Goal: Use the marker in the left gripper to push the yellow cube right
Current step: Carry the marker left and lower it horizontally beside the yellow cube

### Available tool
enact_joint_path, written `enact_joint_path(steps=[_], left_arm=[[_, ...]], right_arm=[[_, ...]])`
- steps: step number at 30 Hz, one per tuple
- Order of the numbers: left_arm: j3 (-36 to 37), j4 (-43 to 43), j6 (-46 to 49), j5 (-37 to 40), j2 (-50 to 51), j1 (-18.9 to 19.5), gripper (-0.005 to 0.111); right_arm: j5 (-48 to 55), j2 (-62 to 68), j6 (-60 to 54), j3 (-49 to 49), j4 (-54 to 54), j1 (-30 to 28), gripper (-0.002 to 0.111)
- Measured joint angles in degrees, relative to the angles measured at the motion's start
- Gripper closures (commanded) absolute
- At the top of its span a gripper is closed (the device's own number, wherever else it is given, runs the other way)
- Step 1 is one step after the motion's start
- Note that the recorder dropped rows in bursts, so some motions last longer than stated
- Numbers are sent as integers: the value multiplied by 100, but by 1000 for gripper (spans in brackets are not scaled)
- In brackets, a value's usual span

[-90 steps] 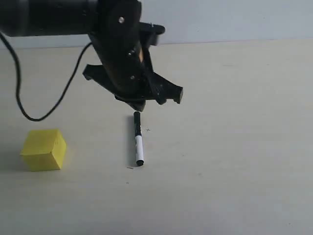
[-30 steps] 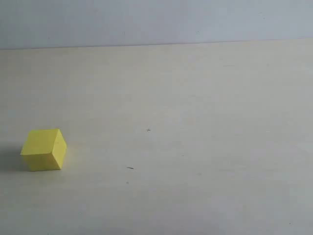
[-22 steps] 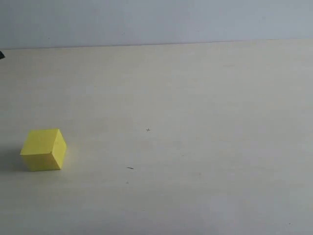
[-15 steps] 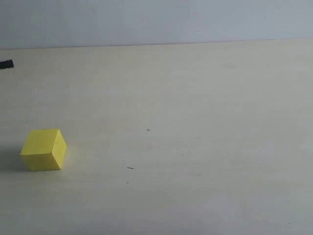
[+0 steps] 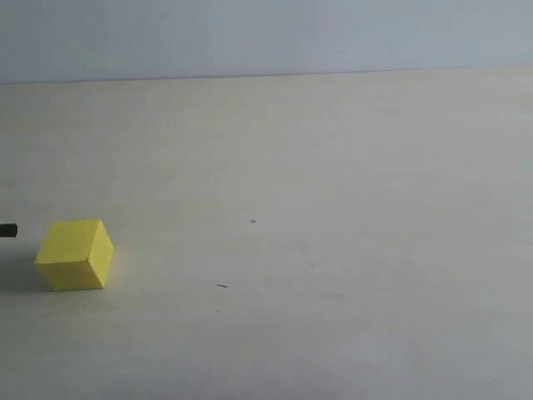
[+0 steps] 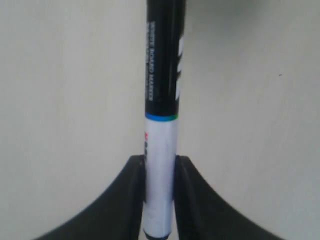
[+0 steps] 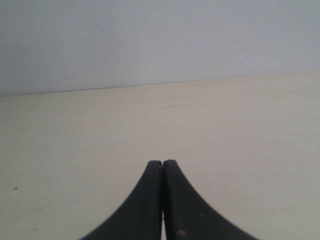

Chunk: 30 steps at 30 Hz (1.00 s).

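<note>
Far left edge of the exterior view: we only get the dark tip of the marker (image 5: 7, 231) poking into frame, pointing right. In the picture it sits level with the upper part of the yellow cube (image 5: 73, 254). A thin strip of table (image 5: 375, 250) shows between tip and cube, so they are near but not touching. We can't tell the tip's height above the surface.

The cube sits flat on the table, close to the left frame edge, with one corner edge turned toward the camera and its shadow falling to the left.

From the cube's right face the cream table runs flat to the right frame edge. On it we see only a tiny speck (image 5: 252, 221) and a short dark mark (image 5: 221, 286), both well apart from the cube. The table's back edge meets the grey wall (image 5: 333, 33) far behind.

Left wrist view: the left gripper (image 6: 160, 167) is clamped on the marker's white barrel, with black fingers (image 6: 132, 182) tight on both sides. The black cap half sticks out past the fingertips, and "WHITE BOARD MARKER" is readable on it.

Right wrist view: the right gripper (image 7: 162, 167) has its jaws pressed flat together, with table ahead of it up to the wall.
</note>
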Motion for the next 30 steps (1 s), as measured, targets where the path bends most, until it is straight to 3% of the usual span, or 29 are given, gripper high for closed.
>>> enact_joint_path(steps=[8,24,27,30], left_arm=[[698,171,150,-683,0,0,107],[712,194,122,-762,0,-14,107],[712,234,77,-775,0,-272,107],[712,256,-10,-801,15,-827,107]], right_arm=[[0,0,0,0,0,700,108],[0,0,0,0,0,743,108],[0,0,0,0,0,743,108],[0,0,0,0,0,743,108]])
